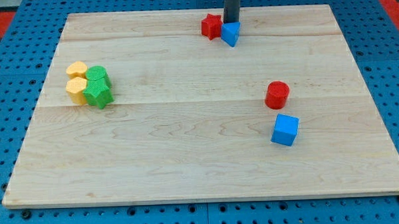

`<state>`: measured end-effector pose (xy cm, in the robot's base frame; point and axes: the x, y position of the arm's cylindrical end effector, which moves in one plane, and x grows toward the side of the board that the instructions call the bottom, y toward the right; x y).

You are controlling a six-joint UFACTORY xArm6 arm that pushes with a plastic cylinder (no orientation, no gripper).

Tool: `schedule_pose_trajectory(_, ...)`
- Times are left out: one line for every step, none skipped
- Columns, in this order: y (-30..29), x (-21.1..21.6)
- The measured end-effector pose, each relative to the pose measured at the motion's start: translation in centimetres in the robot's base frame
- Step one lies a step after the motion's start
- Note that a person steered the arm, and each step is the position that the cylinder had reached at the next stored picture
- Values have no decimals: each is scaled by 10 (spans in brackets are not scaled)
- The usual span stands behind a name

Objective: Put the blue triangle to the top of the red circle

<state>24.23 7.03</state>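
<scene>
The blue triangle [231, 34] lies near the view's top, touching the right side of a red star [212, 26]. The red circle [277, 94] sits well below it, right of centre. My tip [231, 21] comes down from the view's top edge and stands just behind the blue triangle's top edge, close to or touching it, right of the red star.
A blue cube [284, 129] lies just below the red circle. At the view's left, two yellow blocks [76, 80] and two green blocks [97, 86] sit in a tight cluster. The wooden board [188, 159] lies on a blue pegboard.
</scene>
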Motion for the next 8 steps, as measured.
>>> schedule_pose_trajectory(3, 28)
schedule_pose_trajectory(-3, 53)
schedule_pose_trajectory(-36, 52)
schedule_pose_trajectory(-44, 73)
schedule_pose_trajectory(-35, 99)
schedule_pose_trajectory(-28, 106)
schedule_pose_trajectory(-28, 119)
schedule_pose_trajectory(-25, 131)
